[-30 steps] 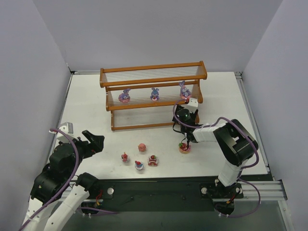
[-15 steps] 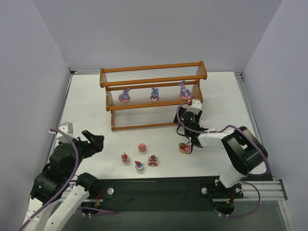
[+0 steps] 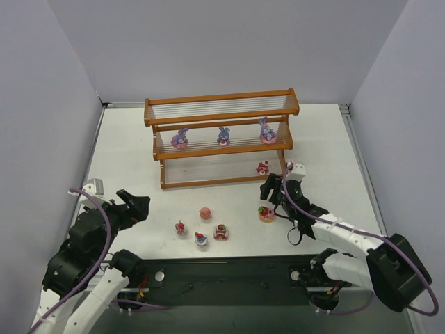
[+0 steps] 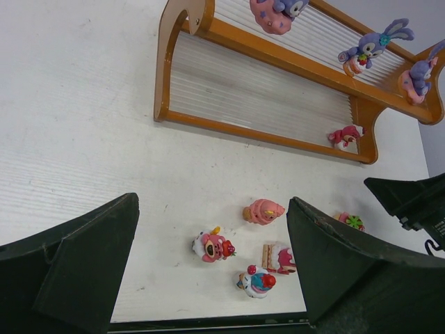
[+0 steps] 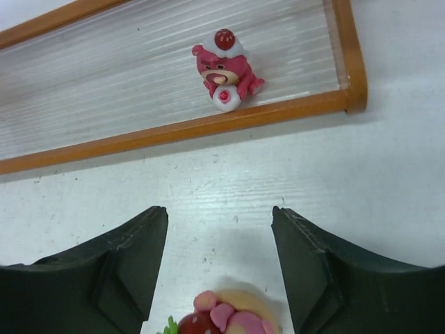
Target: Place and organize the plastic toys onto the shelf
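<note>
The shelf (image 3: 222,97) stands at the back of the table. Three purple bunnies (image 3: 223,136) sit on its middle tier. On its bottom tier, at the right end, sits a pink bear toy (image 3: 262,168), also in the right wrist view (image 5: 222,66). My right gripper (image 3: 273,191) is open and empty just in front of that tier (image 5: 219,216), over a red-and-pink cake toy (image 5: 229,316). Several small toys lie on the table, among them a pink cupcake (image 4: 264,211) and a little cake (image 4: 280,257). My left gripper (image 4: 212,205) hangs open above them at the near left (image 3: 135,205).
Grey walls close in the table on three sides. A black rail (image 3: 229,275) with the arm bases runs along the near edge. The shelf's top tier (image 3: 219,106) holds nothing.
My right gripper has pulled back from the shelf's bottom tier toward the near side, and the pink bear toy now sits uncovered on that tier. The left arm has not moved.
</note>
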You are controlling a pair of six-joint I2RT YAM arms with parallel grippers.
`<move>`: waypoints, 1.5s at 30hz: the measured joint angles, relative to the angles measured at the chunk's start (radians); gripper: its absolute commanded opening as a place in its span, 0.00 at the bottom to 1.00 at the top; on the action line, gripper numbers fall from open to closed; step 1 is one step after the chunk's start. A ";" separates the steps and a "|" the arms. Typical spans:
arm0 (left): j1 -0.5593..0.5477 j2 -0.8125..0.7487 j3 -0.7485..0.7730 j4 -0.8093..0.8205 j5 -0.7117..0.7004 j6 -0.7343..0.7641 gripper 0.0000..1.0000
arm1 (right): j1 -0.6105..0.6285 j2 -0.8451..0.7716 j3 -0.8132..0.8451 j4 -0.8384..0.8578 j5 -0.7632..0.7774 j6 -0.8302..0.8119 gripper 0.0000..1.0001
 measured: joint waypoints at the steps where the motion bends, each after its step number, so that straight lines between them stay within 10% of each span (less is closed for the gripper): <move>1: 0.000 0.000 0.000 0.000 0.000 0.000 0.97 | 0.000 -0.041 0.000 -0.054 -0.002 0.028 0.54; 12: -0.008 -0.022 0.000 0.000 0.005 -0.001 0.97 | -0.001 -0.097 0.013 -0.445 0.044 0.267 0.31; 33: -0.034 -0.024 0.000 0.000 0.000 -0.005 0.97 | 0.163 0.096 0.063 -0.326 -0.021 0.254 0.30; 41: -0.043 -0.028 0.000 0.000 -0.002 -0.005 0.97 | 0.175 0.069 0.091 -0.425 0.056 0.272 0.73; 45: -0.046 -0.031 0.000 -0.001 -0.006 -0.005 0.97 | 0.175 -0.090 0.075 -0.477 0.114 0.282 0.79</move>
